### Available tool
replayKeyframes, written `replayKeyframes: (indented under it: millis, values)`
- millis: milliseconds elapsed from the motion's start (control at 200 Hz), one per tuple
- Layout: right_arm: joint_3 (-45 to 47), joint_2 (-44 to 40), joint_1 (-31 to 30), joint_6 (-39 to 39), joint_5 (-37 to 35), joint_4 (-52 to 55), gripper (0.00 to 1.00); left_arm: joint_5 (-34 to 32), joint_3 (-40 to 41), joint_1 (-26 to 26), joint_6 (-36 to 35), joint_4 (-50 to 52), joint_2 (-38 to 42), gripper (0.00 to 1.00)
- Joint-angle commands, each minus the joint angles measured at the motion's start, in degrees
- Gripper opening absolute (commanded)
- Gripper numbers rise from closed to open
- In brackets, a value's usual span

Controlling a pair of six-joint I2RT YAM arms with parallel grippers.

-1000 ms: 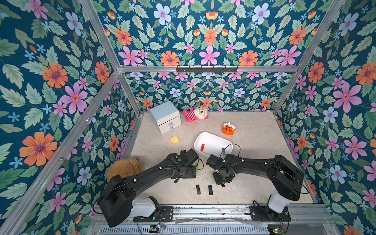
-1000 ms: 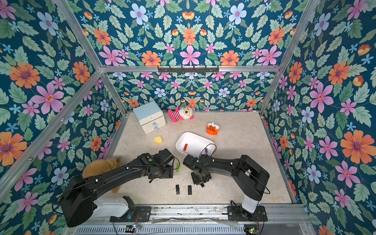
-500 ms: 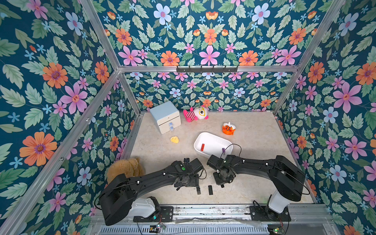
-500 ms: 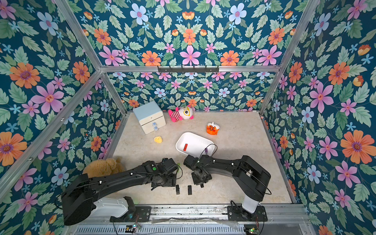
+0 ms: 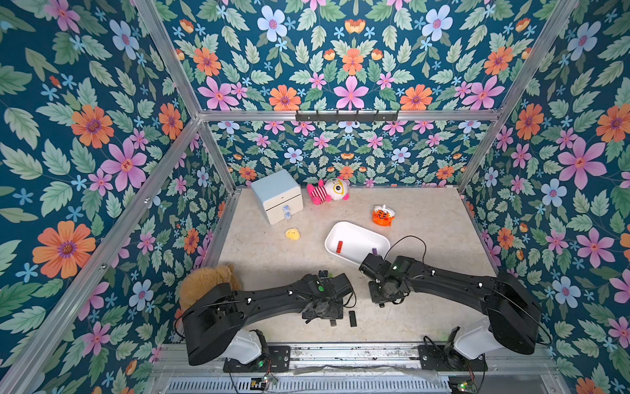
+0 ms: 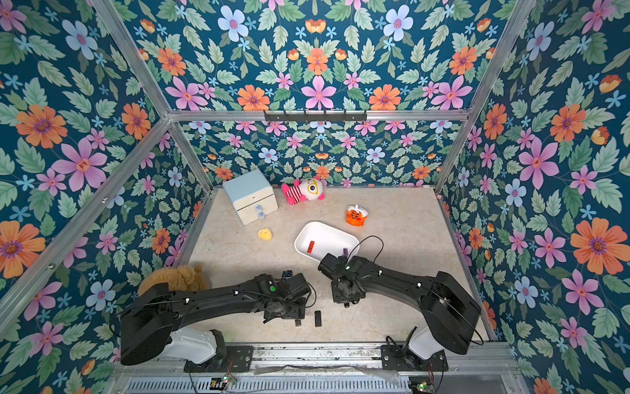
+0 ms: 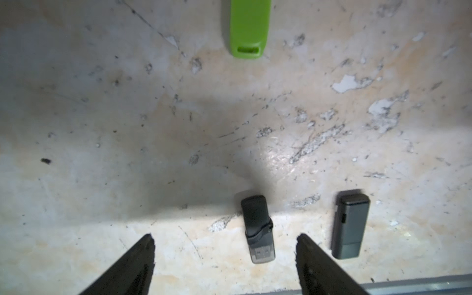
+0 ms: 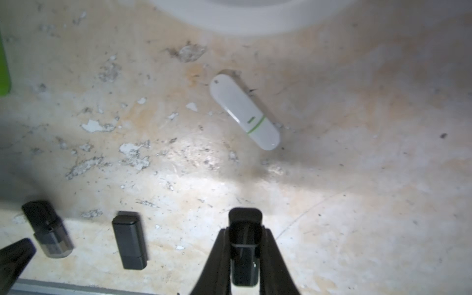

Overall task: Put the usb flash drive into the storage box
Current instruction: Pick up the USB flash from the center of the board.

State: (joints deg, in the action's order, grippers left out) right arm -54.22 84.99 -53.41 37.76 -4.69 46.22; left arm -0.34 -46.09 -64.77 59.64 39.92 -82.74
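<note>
The white storage box [image 5: 358, 244] lies mid-floor with a red drive [image 5: 339, 246] and a purple drive [image 5: 374, 251] inside; its rim [image 8: 250, 23] shows in the right wrist view. My right gripper [image 8: 244, 231] is shut on a black usb flash drive [image 8: 244, 255], low over the floor in front of the box. My left gripper [image 7: 225, 237] is open just above the floor, with a black clear-tipped drive [image 7: 258, 227] lying between its fingers. A dark grey drive [image 7: 350, 224] lies just outside one finger.
A green drive [image 7: 249, 28] and a white drive [image 8: 244, 112] lie loose on the floor. At the back stand a cream drawer cabinet [image 5: 278, 196], a pink-striped plush [image 5: 327, 192], an orange toy [image 5: 383, 215] and a yellow toy [image 5: 292, 234]. A brown teddy [image 5: 208, 281] sits by the left arm.
My right gripper has closed on the black drive. The left arm has moved toward the front edge and now hangs over the two dark drives there.
</note>
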Motion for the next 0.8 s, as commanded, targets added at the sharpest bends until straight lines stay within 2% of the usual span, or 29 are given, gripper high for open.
replayKeyframes:
  millis: [0, 190, 470, 660, 795]
  values:
    - [0.65, -3.08, 2.45, 0.75, -2.35, 3.49, 0.0, 1.06, 0.22, -0.43, 1.07, -2.42, -1.05, 0.88]
    - [0.63, -7.83, 6.55, -1.18, -3.12, 6.05, 0.0, 1.37, -0.32, -1.31, 1.45, -3.41, -2.98, 0.82]
    - [0.12, -8.17, 7.57, -2.16, -3.4, 6.61, 0.0, 2.1, -0.94, -2.49, 1.89, -2.92, -6.29, 0.63]
    - [-1.14, -8.42, 7.87, -2.75, -3.49, 6.92, 0.0, 1.57, -1.26, -2.7, 1.96, -2.0, -6.73, 0.46]
    - [-3.13, -7.83, 8.51, -4.04, -3.51, 7.38, 0.0, 1.97, -0.84, -2.77, 2.02, -1.95, -7.59, 0.38]
